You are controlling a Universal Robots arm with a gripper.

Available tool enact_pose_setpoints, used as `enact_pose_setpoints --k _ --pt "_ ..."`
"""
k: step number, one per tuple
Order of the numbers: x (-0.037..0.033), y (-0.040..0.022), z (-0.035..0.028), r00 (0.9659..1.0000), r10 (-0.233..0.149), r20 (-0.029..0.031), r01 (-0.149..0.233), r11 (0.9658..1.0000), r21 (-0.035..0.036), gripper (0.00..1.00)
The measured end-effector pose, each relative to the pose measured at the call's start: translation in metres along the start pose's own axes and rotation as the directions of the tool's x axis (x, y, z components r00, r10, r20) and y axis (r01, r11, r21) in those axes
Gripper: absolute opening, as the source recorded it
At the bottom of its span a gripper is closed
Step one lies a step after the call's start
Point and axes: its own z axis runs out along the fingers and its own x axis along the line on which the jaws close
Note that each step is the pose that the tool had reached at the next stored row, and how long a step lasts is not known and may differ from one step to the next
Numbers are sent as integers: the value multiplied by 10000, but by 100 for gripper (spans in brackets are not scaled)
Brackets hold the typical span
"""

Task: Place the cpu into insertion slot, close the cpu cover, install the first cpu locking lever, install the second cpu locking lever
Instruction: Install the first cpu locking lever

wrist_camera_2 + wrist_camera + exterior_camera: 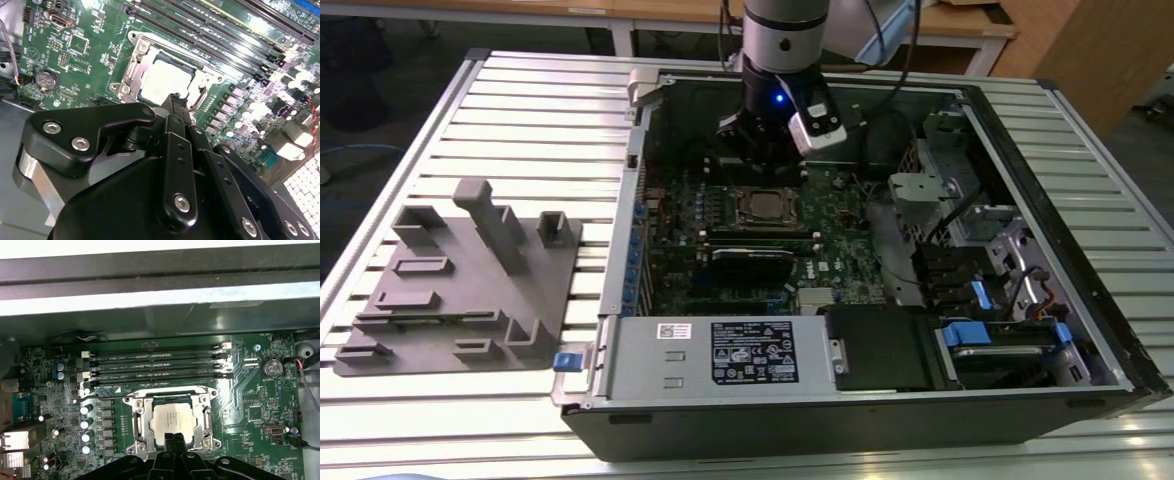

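Your gripper (pixel 172 439) hangs low over the board. Its two fingers are pressed together with nothing between them. I think they are together to make one thin, stiff tip, good for poking at small metal parts. The tip is in the air above the cpu (pixel 172 417). It does not touch.

The cpu lies flat in the slot (pixel 131 400), shiny side up. It sits square in there, so that step looks done. The cover (pixel 142 420) lies around the cpu like a picture frame, and the cpu shows through its window. The cover looks down, which would keep the cpu from sliding out.

On the far side of the slot, a thin lever (pixel 105 398) runs along the edge. You cannot tell if it is hooked in.

Past that come the long slots (pixel 155 367) on the green board (pixel 250 440). In the exterior view, the arm reaches down into the open case (pixel 854 430). The case lies on its side on the table (pixel 520 110), so the board faces up. Well away, at that view's left, sits a grey holder (pixel 467 280).
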Motion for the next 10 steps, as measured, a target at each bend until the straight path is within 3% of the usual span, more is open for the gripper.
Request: enact_pose_setpoints --k 10 --pt "196 -105 -9 9999 -3 164 3 10000 -37 11"
